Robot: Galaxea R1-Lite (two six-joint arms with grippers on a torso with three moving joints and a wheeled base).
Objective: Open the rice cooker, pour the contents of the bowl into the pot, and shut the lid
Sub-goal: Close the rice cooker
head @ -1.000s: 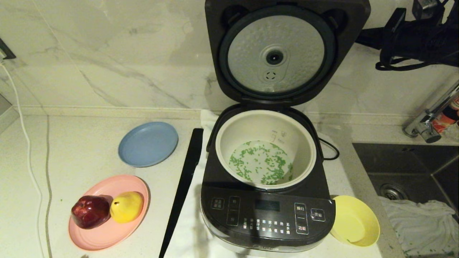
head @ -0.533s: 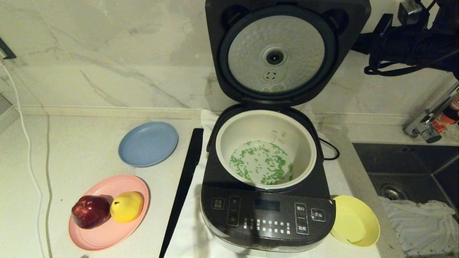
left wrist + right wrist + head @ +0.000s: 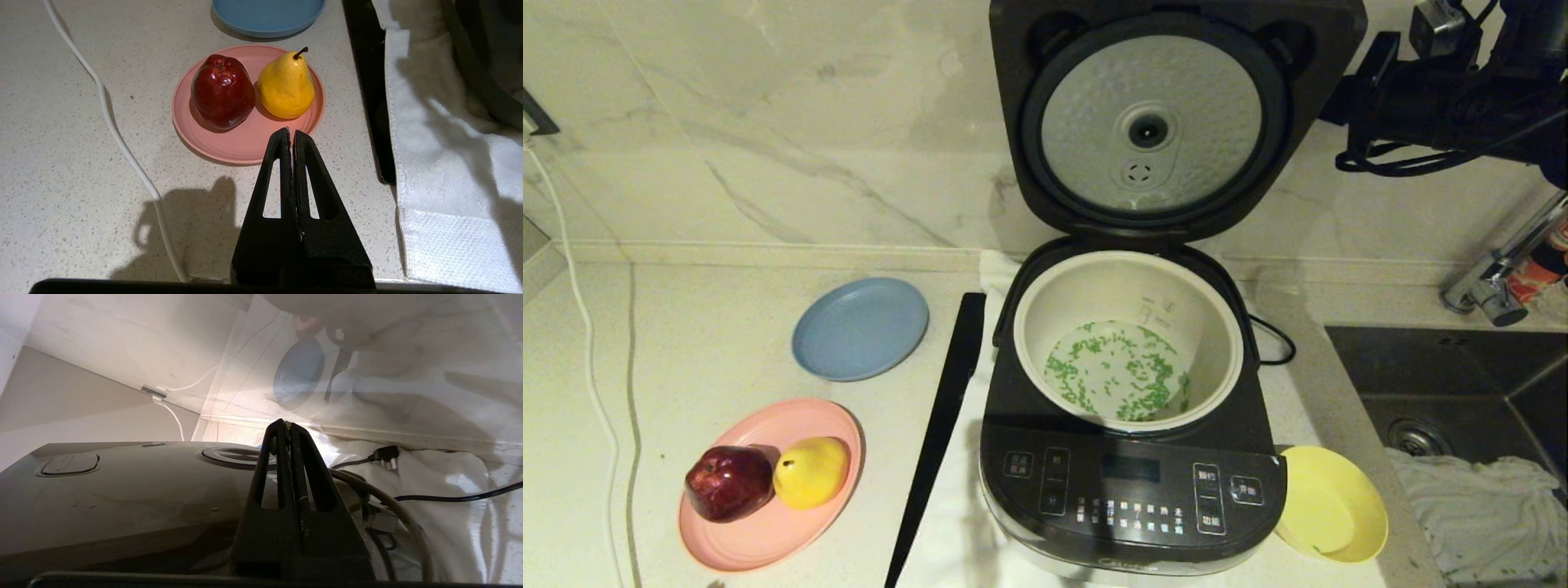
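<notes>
Behind the upright lid (image 3: 1176,122), the right gripper (image 3: 286,426) sits half hidden, jaws pressed together; left gripper (image 3: 291,134) by the pink plate, also shut.

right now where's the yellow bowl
In the head view the yellow bowl sits on the counter at the rice cooker's front right corner, near the sink.

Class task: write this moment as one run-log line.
lid: open | contents: in pot | bowl: emptied | right hand: shut, behind lid | left hand: parked
</notes>
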